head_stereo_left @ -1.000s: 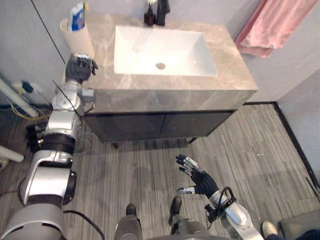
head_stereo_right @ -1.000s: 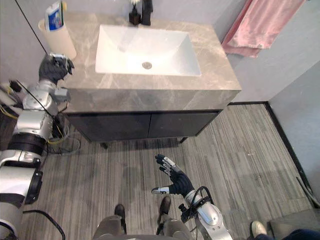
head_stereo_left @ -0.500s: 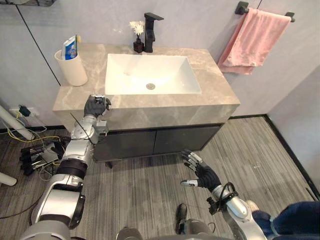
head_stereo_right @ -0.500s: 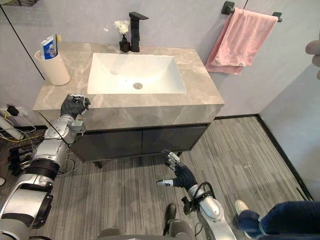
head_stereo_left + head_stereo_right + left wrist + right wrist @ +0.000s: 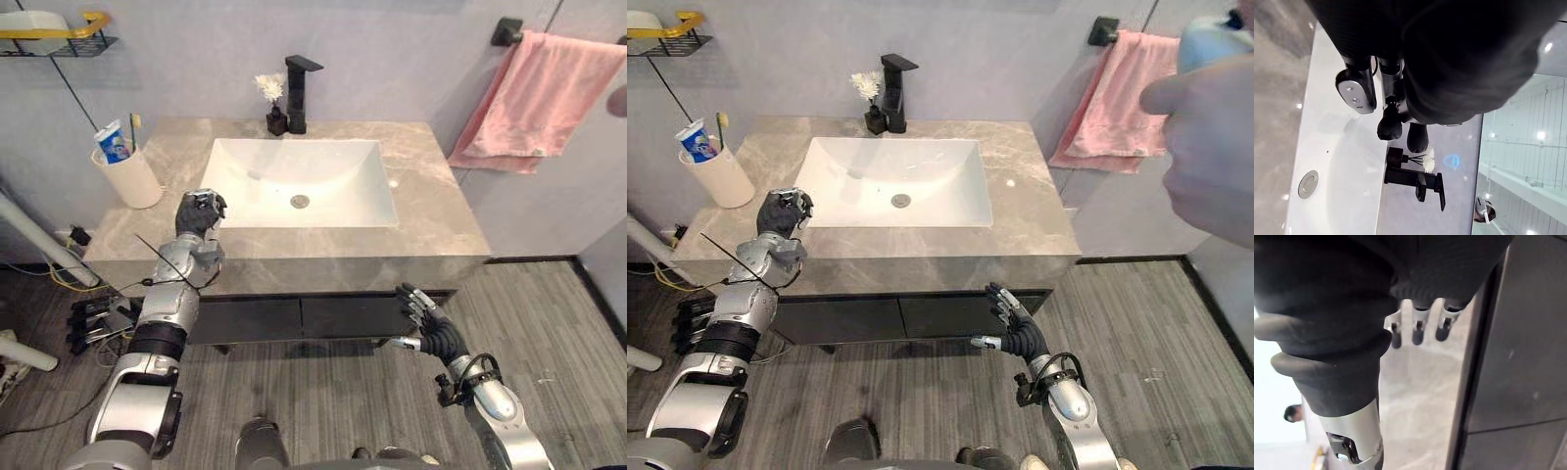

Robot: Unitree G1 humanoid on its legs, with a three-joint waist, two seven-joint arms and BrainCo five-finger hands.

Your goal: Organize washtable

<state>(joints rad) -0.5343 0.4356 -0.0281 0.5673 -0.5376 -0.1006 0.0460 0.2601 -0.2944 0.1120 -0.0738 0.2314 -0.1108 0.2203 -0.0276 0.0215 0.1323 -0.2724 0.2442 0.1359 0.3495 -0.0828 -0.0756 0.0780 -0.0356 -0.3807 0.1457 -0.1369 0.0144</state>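
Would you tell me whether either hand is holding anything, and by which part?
Nothing is held: the left hand is curled empty over the countertop, and the right hand hangs open before the cabinet.

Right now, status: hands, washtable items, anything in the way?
Left hand fisted, empty, over counter's front left. Right hand open, low by the cabinet. Cup with toothpaste far left, untouched. Person's hand looms at right.

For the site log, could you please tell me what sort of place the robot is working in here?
Most likely a bathroom: a white sink with a black faucet, a pink towel on a wall bar, and a cup holding toothpaste.
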